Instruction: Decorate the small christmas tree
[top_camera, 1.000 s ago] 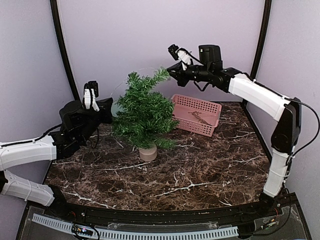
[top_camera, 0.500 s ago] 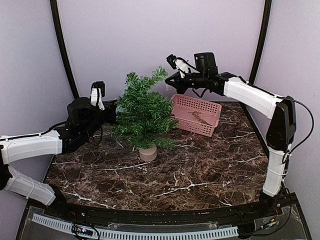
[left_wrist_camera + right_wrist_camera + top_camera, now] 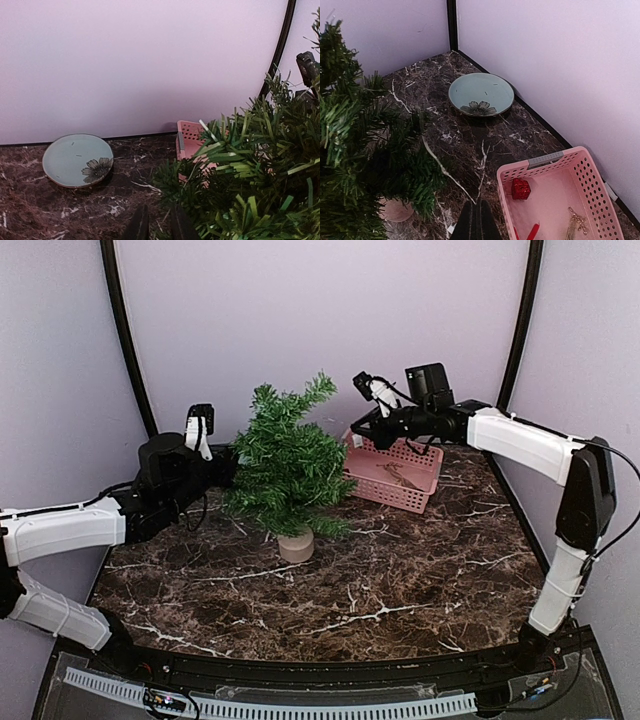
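Upright small green bristly fir (image 3: 290, 465) on tan base; left jaws (image 3: 159, 227), slightly apart, nearer, at its 9 o'clock; right jaws (image 3: 477, 222), together, at 2 o'clock by pink plastic basket (image 3: 547, 160).

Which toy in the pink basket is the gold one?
The thin, twiggy gold ornament in the middle of the pink basket; the glittery cube and the stick beside it are red.
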`<state>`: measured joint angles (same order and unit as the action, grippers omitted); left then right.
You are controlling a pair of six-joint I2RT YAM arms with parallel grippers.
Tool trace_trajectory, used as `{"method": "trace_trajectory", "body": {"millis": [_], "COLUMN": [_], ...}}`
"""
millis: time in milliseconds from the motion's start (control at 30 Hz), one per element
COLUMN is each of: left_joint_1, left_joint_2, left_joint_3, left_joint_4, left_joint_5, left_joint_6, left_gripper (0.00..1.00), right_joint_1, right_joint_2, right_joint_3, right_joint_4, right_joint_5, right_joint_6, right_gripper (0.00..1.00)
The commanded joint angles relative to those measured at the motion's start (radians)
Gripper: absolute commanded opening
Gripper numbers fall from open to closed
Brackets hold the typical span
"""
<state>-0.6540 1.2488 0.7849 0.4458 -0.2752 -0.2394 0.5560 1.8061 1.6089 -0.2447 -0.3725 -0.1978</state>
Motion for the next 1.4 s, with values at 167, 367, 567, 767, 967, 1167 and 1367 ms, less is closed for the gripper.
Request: {"method": "trace_trajectory", "body": {"millis": [167,367,567,767,967,1167,1367], "left_joint_1": [0.006,0.006,0.006,0.006,0.006,0.006,0.005], "left_joint_2": [-0.072,-0.113,-0.117,-0.114,-0.111,-0.108,-0.111], "left_joint_3": [-0.003,-0.016,-0.022,-0.021,-0.017,-0.016,-0.018], "left_joint_4": [-0.035,-0.046,-0.050,-0.049,-0.050,-0.052,-0.052], "left_joint_5": [0.011,-0.012,-0.017,-0.013,0.002,0.005,0.007], "left_joint_6": [-0.004,0.006,0.008,0.005,-0.003,-0.008,-0.013], "left_gripper": [0.33,0.35,0.38,0.39,0.39,0.39,0.39], "right_joint_1": [-0.001,0.001,0.008,0.020,0.050,0.102,0.116], "right_joint_2": [-0.067,-0.130,-0.246,-0.271,-0.278,-0.286,-0.279], "right_joint_3": [-0.045,-0.109,-0.188,-0.228,-0.289,-0.326,-0.342], "right_joint_4": [-0.013,-0.055,-0.060,-0.076,-0.069,-0.039,-0.011], "right_joint_5": [-0.089,-0.073,-0.109,-0.133,-0.133,-0.162,-0.189], "right_joint_6": [0.069,0.086,0.160,0.226,0.300,0.360,0.432], "right_gripper": [0.00,0.00,0.00,0.00,0.00,0.00,0.00]}}
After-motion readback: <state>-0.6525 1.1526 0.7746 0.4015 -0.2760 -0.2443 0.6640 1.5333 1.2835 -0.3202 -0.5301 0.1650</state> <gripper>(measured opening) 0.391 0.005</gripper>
